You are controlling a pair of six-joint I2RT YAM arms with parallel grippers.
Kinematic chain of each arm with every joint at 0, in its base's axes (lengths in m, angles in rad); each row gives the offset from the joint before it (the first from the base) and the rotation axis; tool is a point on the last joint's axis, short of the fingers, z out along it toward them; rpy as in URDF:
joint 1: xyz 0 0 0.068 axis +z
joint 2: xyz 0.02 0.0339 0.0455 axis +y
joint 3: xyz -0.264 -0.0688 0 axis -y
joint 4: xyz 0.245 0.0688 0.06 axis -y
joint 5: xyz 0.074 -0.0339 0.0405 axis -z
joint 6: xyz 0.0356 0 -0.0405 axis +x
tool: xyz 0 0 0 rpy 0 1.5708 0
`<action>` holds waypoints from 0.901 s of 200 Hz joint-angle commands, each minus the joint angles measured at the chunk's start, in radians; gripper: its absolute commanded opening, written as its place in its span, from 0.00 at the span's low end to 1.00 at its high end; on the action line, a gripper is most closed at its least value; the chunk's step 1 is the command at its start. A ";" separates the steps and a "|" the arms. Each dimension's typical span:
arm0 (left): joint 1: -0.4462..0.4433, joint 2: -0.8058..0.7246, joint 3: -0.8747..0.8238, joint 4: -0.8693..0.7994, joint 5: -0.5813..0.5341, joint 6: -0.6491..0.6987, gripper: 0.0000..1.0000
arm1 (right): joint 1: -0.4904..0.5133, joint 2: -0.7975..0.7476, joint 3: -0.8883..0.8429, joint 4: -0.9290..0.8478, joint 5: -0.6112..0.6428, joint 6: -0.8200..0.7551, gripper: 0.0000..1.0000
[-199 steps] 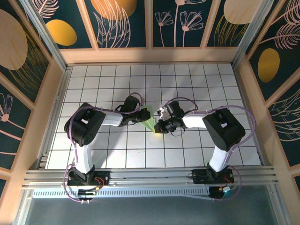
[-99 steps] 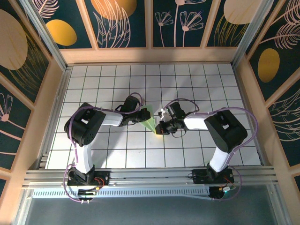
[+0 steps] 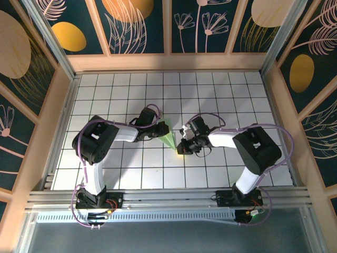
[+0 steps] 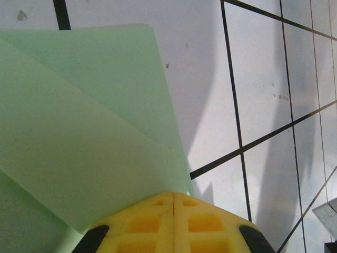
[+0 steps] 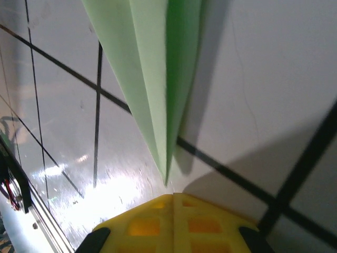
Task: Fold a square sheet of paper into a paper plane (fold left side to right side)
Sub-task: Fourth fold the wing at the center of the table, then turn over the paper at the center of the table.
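Paper plane [image 3: 168,140] lies between two clenched end effectors near the middle of the worktop [image 3: 126,89].
Its long axis runs from the far edge toward the near edge, slanted a little to the right, with the wide tail far and the sharp nose near. The left end effector [image 4: 174,196], its tips pressed together on nothing, sits at the tail. It seems to touch the paper, but the close view is too tight to be sure. The right end effector [image 5: 174,196], also clenched empty, points at the nose from just beside it, so I judge it the nearer arm for the tip.
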 commanded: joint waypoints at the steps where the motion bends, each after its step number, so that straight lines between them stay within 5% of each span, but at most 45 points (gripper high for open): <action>1: 0.009 0.019 -0.013 -0.094 -0.029 0.002 0.01 | -0.022 -0.079 -0.010 -0.085 0.000 -0.022 0.00; 38: 0.009 -0.065 0.066 -0.128 0.002 0.017 0.16 | -0.064 -0.144 0.006 0.023 -0.002 -0.011 0.21; 83: 0.010 -0.216 0.100 -0.212 -0.141 0.053 0.39 | -0.064 -0.106 0.053 0.162 0.041 -0.024 0.40; 124: 0.010 -0.403 -0.039 -0.230 -0.342 0.055 0.48 | -0.064 0.005 0.144 0.195 0.044 -0.065 0.43; 180: 0.010 -0.530 -0.175 -0.222 -0.409 0.033 0.52 | -0.060 0.168 0.248 0.219 0.009 -0.088 0.41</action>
